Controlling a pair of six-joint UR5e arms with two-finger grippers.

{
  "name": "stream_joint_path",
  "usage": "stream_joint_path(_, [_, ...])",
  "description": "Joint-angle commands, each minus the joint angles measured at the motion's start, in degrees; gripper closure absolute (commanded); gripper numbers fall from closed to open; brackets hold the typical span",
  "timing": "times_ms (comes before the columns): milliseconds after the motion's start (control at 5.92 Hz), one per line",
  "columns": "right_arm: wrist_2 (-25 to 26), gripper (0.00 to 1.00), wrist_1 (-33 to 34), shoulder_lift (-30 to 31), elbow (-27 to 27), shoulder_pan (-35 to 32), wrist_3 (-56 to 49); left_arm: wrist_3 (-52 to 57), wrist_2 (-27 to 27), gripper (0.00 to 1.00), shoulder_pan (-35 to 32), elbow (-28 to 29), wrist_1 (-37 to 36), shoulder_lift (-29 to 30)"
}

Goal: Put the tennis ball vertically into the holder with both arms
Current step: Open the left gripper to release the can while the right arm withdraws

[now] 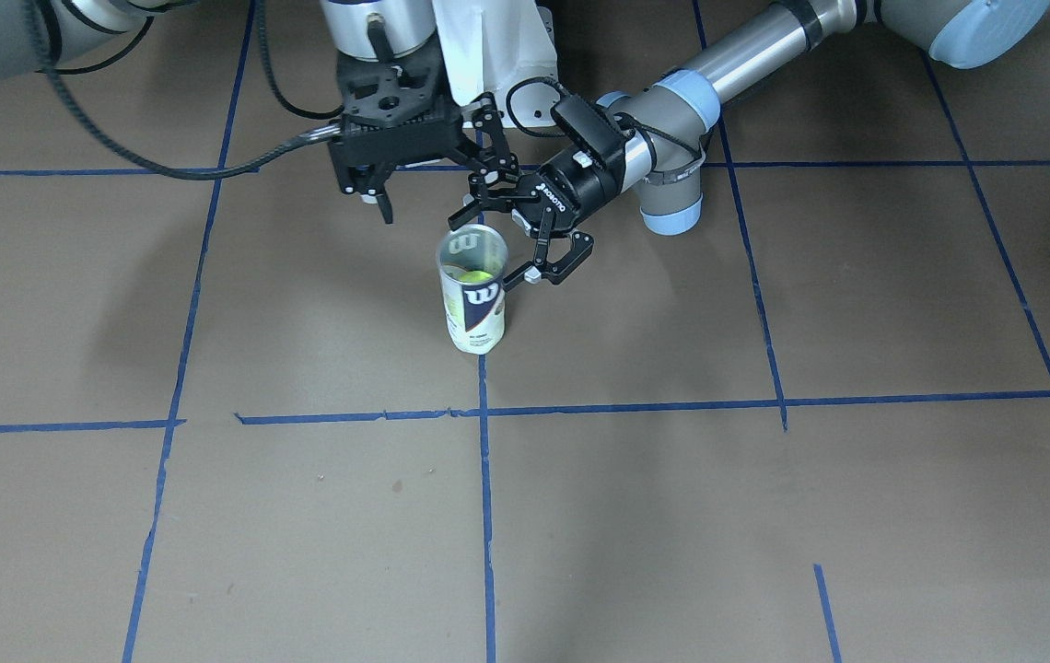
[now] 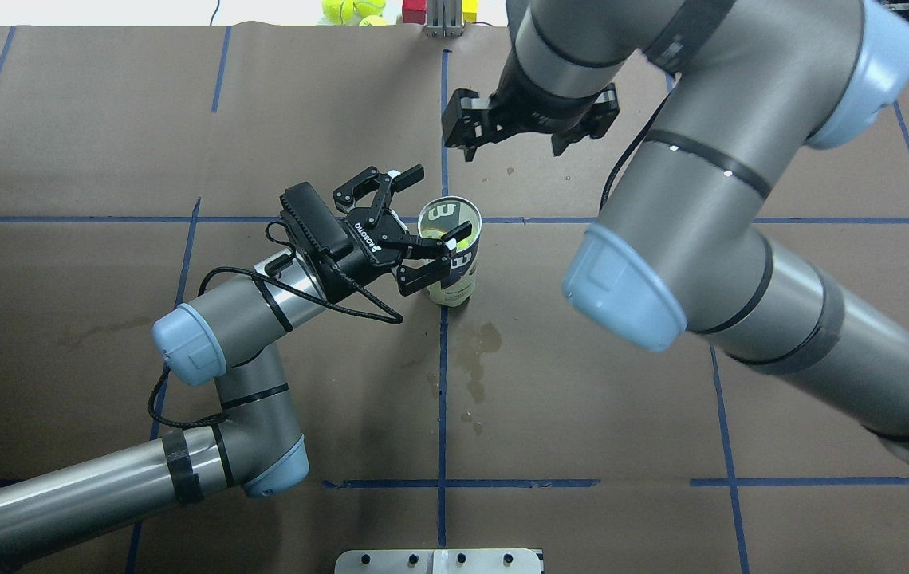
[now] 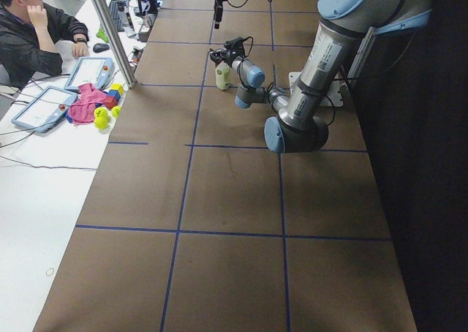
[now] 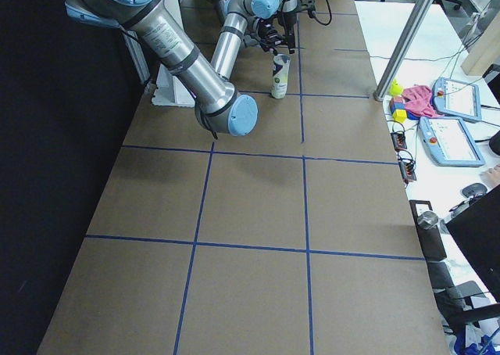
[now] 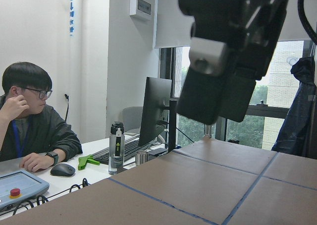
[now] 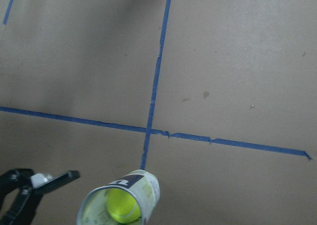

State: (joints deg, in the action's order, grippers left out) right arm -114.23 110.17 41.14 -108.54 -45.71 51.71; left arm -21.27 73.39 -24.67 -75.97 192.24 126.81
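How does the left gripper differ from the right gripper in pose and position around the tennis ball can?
The left gripper lies roughly level, reaching in sideways; the right gripper points straight down. The left gripper sits right beside the upper part of the holder; the right gripper hangs higher and off to one side, apart from it. Shared: both are black, open and empty. The tennis ball is already inside the holder.
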Motion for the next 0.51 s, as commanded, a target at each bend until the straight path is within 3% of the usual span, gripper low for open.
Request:
stream_joint_path(0, [-4.6,0.0,0.6,6.3,-1.3,-8.0,-12.7,-0.2,0.2,0.01,-0.8,-2.6,-0.6,-0.2])
stream_joint_path(338, [-8.4,0.0,-0.2,14.5,-1.2,-16.9,-30.6,-0.1,0.8,0.0,-1.5,-4.2,-5.7,-1.5])
